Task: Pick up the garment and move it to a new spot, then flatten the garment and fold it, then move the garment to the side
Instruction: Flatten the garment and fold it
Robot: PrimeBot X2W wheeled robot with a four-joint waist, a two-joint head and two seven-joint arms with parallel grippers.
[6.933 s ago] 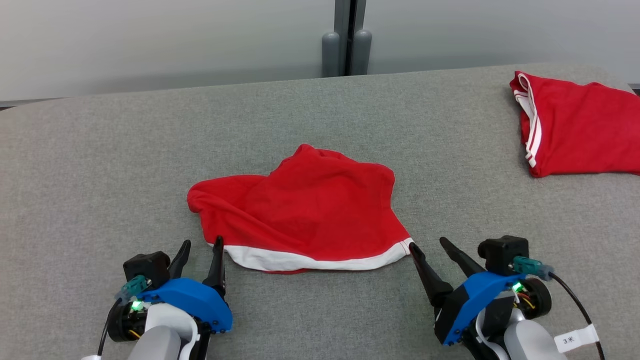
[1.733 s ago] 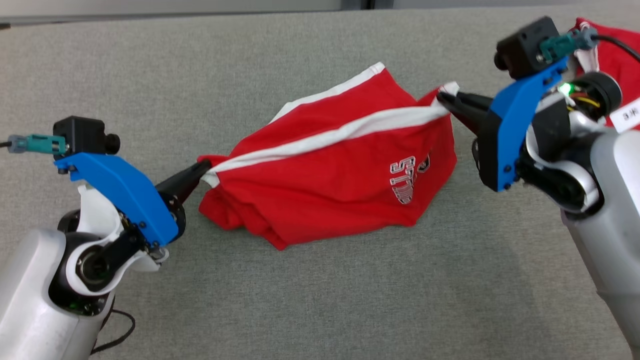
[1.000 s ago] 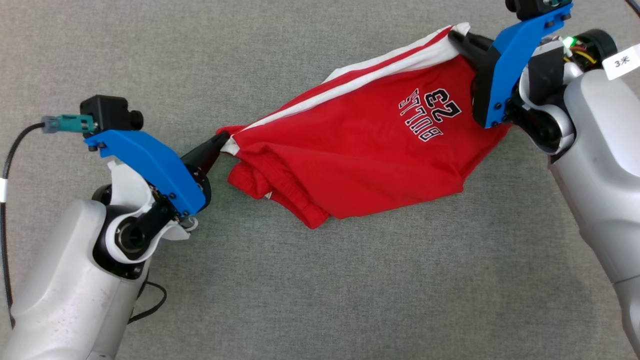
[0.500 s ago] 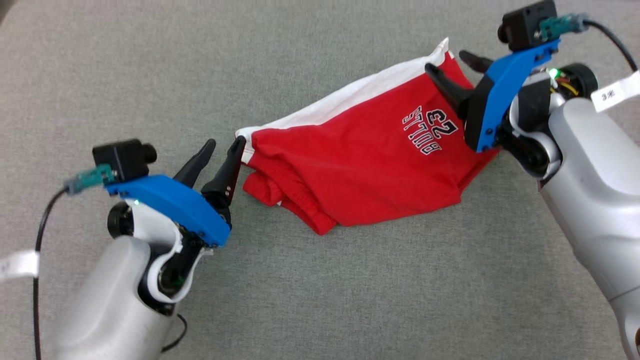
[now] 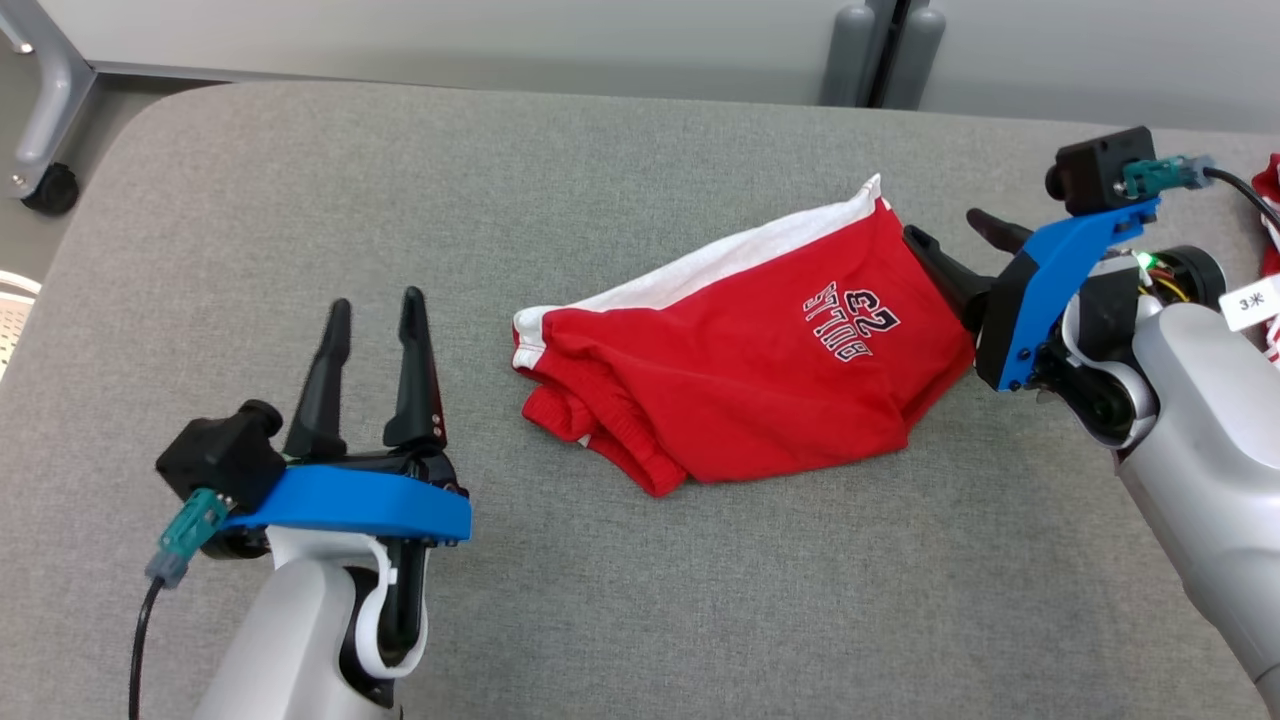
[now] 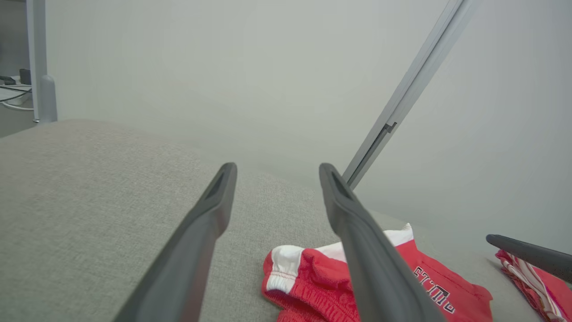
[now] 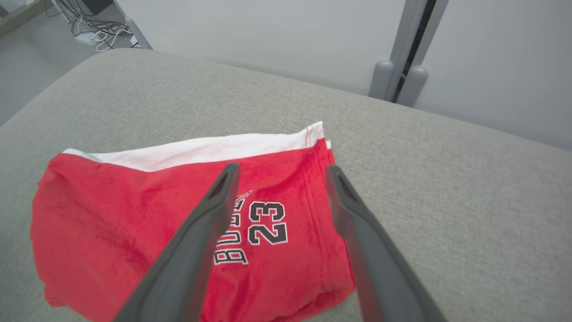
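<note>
The garment [image 5: 740, 370], red shorts with a white band and a black "23" print, lies crumpled on the grey table [image 5: 600, 600], its white edge turned to the far side. It also lies low in the left wrist view as the garment [image 6: 313, 281] and under the right fingers as the garment [image 7: 134, 232]. My left gripper [image 5: 372, 310] stands open well to the left of the cloth, holding nothing. Open too, my right gripper [image 5: 955, 228] hovers at the garment's right end, apart from it, fingers [image 7: 214, 210] above the print.
A second red garment [image 5: 1268, 210] with white stripes peeks in at the right edge, behind my right arm; it is also at the lower right as the second garment [image 6: 532, 277]. A caster leg [image 5: 40, 130] stands off the table's rounded far-left corner. A grey wall post [image 5: 880, 50] rises behind.
Both grippers have opened and let go of the garment, which now lies on the table. The left arm has drawn back to the left and the right one has eased off. The camera has tilted up.
</note>
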